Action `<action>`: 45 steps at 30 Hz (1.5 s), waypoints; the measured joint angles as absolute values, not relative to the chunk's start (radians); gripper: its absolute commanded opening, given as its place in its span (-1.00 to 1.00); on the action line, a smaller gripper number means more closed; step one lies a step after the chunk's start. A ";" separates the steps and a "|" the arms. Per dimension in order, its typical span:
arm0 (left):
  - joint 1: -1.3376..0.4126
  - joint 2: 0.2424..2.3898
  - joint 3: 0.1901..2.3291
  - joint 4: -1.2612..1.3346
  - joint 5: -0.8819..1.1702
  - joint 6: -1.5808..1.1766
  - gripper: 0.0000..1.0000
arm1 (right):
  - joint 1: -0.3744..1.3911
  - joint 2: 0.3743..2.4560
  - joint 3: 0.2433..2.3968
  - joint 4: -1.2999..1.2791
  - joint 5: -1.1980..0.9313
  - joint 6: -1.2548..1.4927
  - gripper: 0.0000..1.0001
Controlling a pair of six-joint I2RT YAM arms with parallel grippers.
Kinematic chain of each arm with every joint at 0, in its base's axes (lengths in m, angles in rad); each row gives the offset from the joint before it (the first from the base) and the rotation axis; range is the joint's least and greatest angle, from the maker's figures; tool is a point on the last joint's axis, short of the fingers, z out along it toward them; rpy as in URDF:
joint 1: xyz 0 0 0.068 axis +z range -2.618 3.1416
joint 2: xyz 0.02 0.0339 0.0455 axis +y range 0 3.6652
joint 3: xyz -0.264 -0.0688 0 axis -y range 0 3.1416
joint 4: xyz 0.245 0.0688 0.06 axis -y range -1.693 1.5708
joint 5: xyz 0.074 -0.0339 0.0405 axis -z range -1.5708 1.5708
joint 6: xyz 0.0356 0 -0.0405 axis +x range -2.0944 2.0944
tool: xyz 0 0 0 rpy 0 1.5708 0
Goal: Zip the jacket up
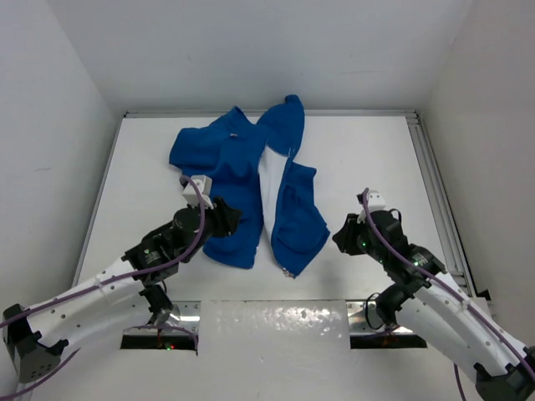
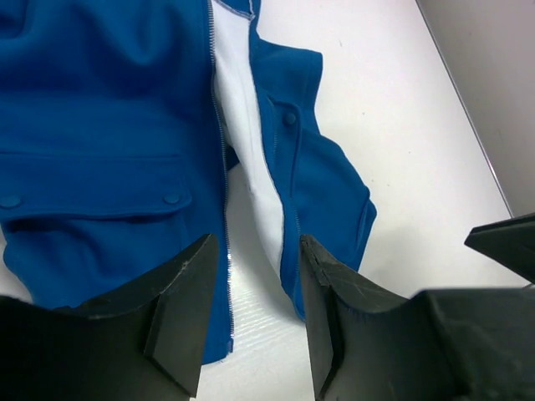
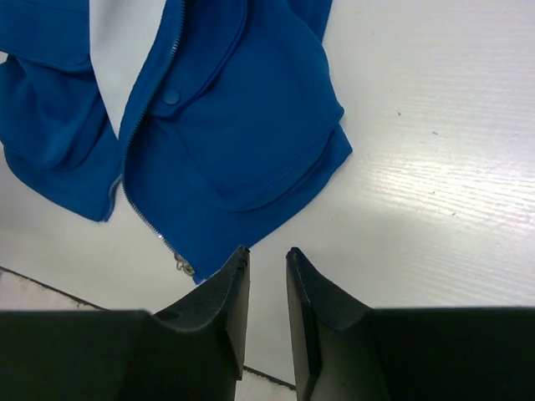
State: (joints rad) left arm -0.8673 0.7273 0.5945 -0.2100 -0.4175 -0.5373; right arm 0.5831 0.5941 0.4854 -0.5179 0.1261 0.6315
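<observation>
A royal-blue fleece jacket (image 1: 238,171) lies unzipped in the middle of a white table (image 1: 368,150), with its hem toward the arms. Its two front panels spread apart in a narrow V, and bare table shows between them. A pale zipper (image 2: 221,159) runs down each inner edge. A small metal piece (image 3: 182,266) sits at the zipper's lower end on the panel to the robot's right. Each panel has a pocket flap fastened with a blue snap (image 3: 171,97).

The left gripper (image 1: 224,219) is over the middle of the left panel, its jaws apart with nothing gripped (in its wrist view, the zipper edge runs down into the gap between the fingers). It does not touch the fabric. The right gripper (image 1: 343,236) hangs above bare table near the right panel's hem corner. Its jaws are only narrowly apart and hold nothing.
</observation>
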 measured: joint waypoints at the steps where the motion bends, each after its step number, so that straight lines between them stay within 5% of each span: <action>1: -0.867 0.727 0.594 -0.208 -0.409 -0.531 -0.18 | 0.583 0.596 0.485 -0.517 0.124 0.630 -0.61; 5: -0.867 0.731 0.593 -0.208 -0.384 -0.524 -0.48 | 0.583 0.615 0.485 -0.517 0.110 0.625 -0.97; 6: -0.867 0.742 0.592 -0.208 -0.374 -0.522 -0.69 | 0.583 0.617 0.485 -0.516 0.103 0.625 -0.99; 10: -0.867 0.832 0.587 -0.209 -0.331 -0.520 -1.00 | 0.583 0.632 0.485 -0.502 0.079 0.625 -1.00; 16: -0.867 1.069 0.575 -0.265 -0.314 -0.526 -0.88 | 0.583 0.677 0.477 -0.464 0.023 0.625 -1.00; 21: -0.868 1.171 0.567 -0.297 -0.313 -0.525 -0.44 | 0.583 0.699 0.469 -0.449 -0.008 0.624 -1.00; 33: -0.898 1.278 0.567 -0.296 -0.328 -0.519 -0.62 | 0.583 0.744 0.443 -0.432 -0.077 0.609 -1.00; 45: -0.950 1.334 0.568 -0.269 -0.312 -0.513 -0.24 | 0.583 0.773 0.433 -0.411 -0.094 0.606 -0.92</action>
State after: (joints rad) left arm -0.9501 1.3342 0.5678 -0.2691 -0.3122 -0.5129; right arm 0.5831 0.7727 0.4332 -0.4114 -0.0940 0.6056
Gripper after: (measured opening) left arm 0.354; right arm 0.015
